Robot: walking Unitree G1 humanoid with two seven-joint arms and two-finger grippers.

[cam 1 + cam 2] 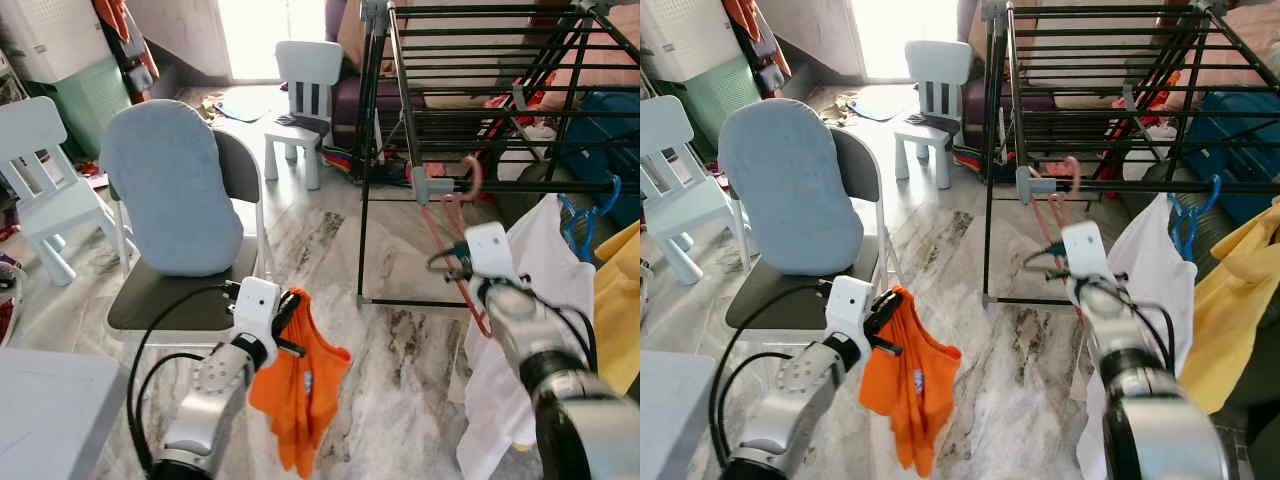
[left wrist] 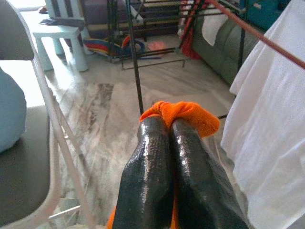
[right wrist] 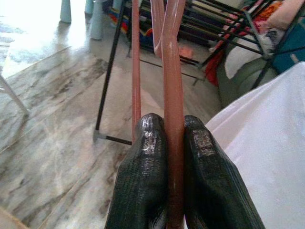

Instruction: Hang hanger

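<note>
The black drying rack [image 1: 480, 60] stands far right. The pink hanger [image 3: 172, 95], pinched in the right gripper [image 3: 174, 143], has its hook at the rail, seemingly nearly hung. Left gripper [image 2: 164, 148] clamps an orange shirt [image 1: 300, 390].

Chair left, drying rack right.
A cushion [image 1: 170, 190] sits on the chair [image 1: 180, 295]; the hanger [image 1: 452, 225] hooks onto the rack [image 1: 480, 100] beside it.

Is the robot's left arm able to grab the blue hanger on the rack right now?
Probably not. The left gripper is shut on the orange shirt, low beside the chair. The blue hanger hangs far across, past the right gripper holding the pink hanger and the white shirt.
</note>
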